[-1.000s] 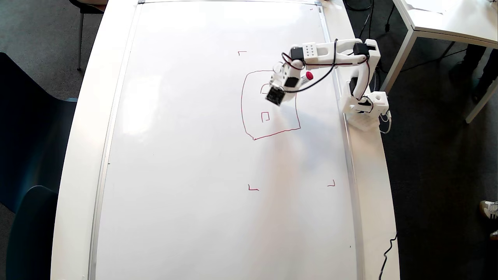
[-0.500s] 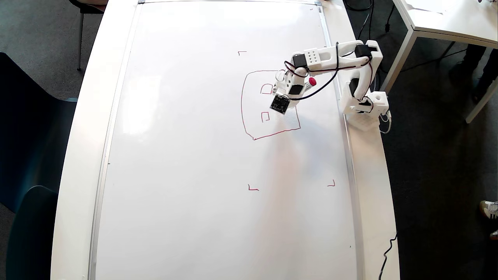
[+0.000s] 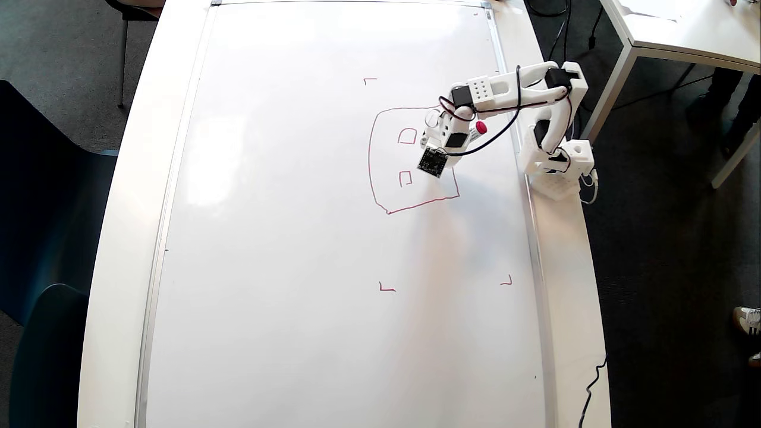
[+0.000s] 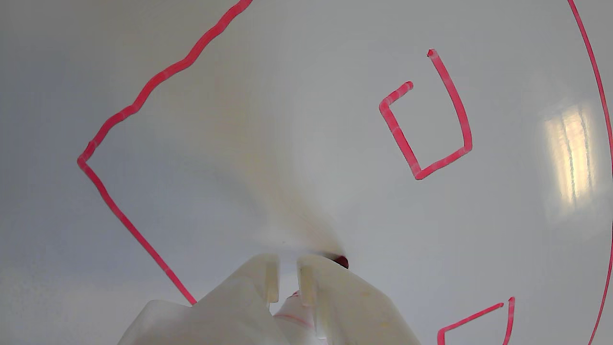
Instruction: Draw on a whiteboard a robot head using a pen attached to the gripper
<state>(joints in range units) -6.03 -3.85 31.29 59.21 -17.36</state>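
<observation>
wrist view, nearest first: pincer (image 4: 287,273) comes in from bottom edge, its two white fingers (image 4: 261,282) almost together w/ a narrow gap, clamped on the pen (image 4: 341,261); only a dark-red bit of the pen shows at the right finger's top, right at the board surface. contact w/ the board can't be confirmed. just beyond, the whiteboard (image 4: 268,120) fills the frame, glossy, w/ a window glare at right. on it the robot head (image 4: 143,96): wobbly outline w/ a corner at left, one small open square upper right, part of another at bottom right.

overhead view: pincer (image 3: 429,141) sits over the right part of the robot head (image 3: 371,166), inside its outline, near the upper small square. pen (image 3: 479,128) red cap sticks out to the right of the wrist. black square board hangs at the wrist's lower end. two small squares visible inside outline. whiteboard (image 3: 285,267) lies on a white worktop (image 3: 119,238); arm base at its right edge. red corner marks (image 3: 386,288) sit below and above the drawing.
</observation>
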